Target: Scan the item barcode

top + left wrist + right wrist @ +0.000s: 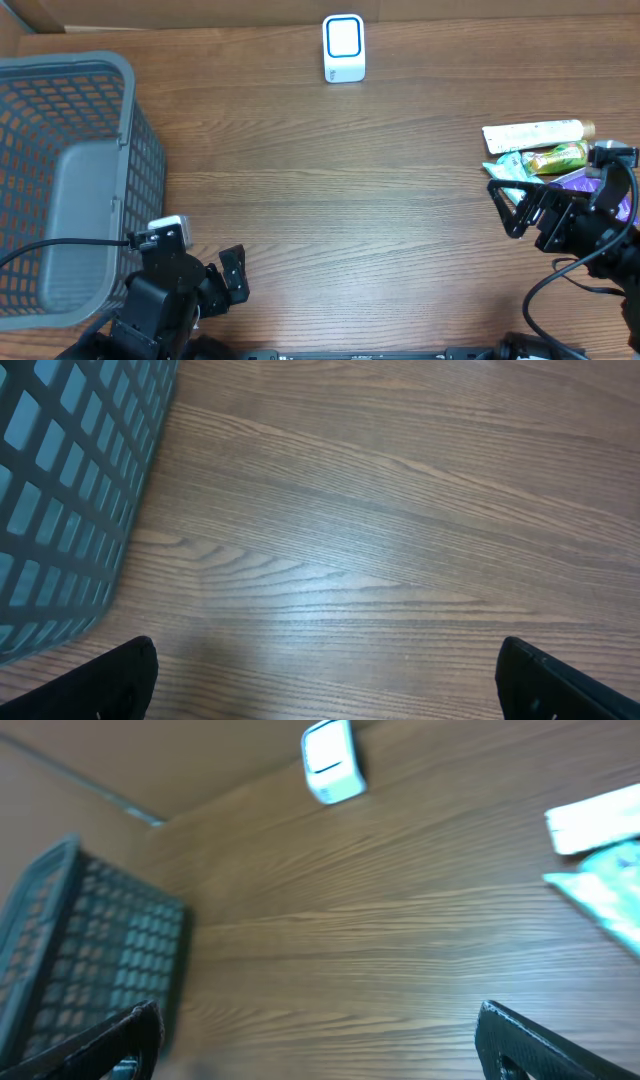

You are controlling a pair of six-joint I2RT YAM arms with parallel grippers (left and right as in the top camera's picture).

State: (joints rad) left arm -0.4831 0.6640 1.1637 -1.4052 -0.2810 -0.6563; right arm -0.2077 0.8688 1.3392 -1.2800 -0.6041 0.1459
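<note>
Claws, two in number: left gripper [233, 274], jaws spread fully apart with nothing between them, sited at the near left of the wooden table [350, 200], just beside the near right corner of the grey mesh basket [70, 60], its wrist view showing bare wood between the fingertips and the basket wall at the left; right gripper [515, 208], jaws likewise wide apart and holding nothing, sited at the right edge, just beside the heap of goods, though whether it touches the heap cannot be told. Goods, one heap at the right edge: white tube [535, 133] lying flat, farthest back; yellow-green packet [560, 157] just in front of it; pale teal packet [510, 167] at the heap's left; purple packet [578, 181], partly hidden by the right arm. Barcodes too small to make out. White scanner [343, 47], blue-ringed face, upright at the far middle edge, well apart from the heap and both claws.
</note>
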